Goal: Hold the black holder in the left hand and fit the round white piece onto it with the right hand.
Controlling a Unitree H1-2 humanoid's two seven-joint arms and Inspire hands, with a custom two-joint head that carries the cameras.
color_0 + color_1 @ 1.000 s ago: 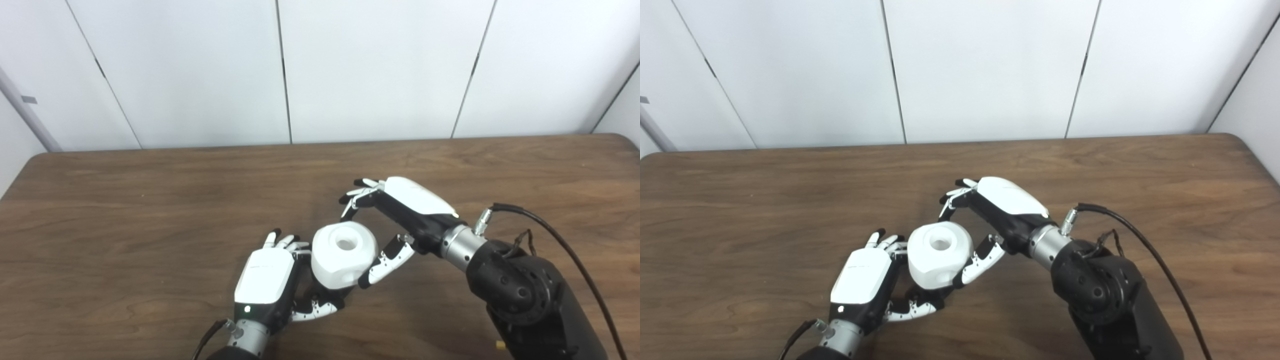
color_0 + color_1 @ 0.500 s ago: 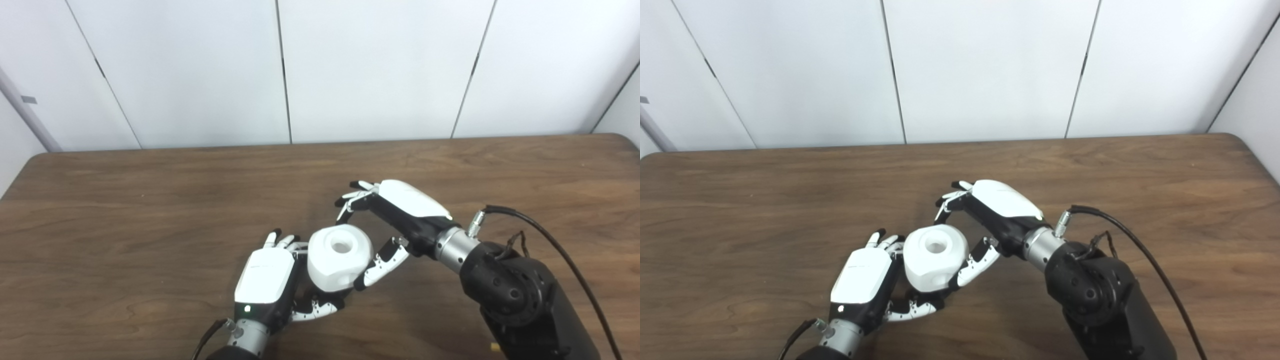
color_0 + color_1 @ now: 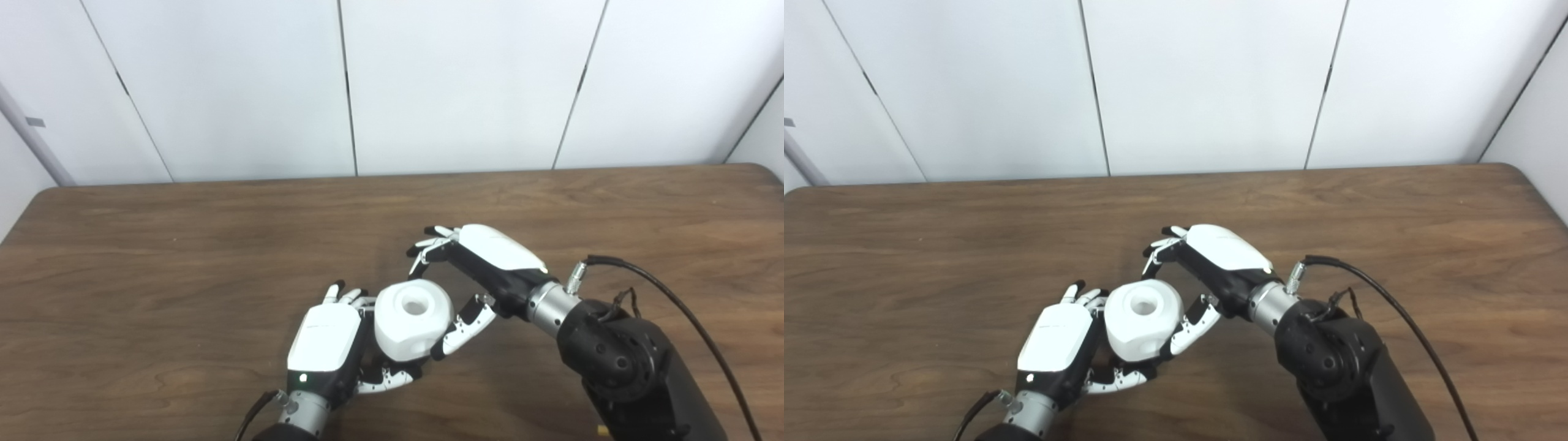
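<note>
The round white piece (image 3: 411, 318), with a hole in its top, sits low at the centre of the table, between my two hands. My right hand (image 3: 490, 263) reaches in from the right. Its fingers curl over the piece's far side and its thumb (image 3: 459, 327) presses the near right side, so it is shut on the piece. My left hand (image 3: 324, 346) lies just left of the piece, back up, with its fingers curled beneath it. Only a dark sliver of the black holder (image 3: 395, 366) shows under the piece. The rest is hidden by the hand and the piece.
The brown wooden table (image 3: 184, 257) spreads wide on every side, with a white panelled wall behind its far edge. A black cable (image 3: 674, 294) loops from my right forearm over the table's right part.
My right hand has carried the white piece a little left and down, closer against my left hand. The left hand has stayed where it was.
</note>
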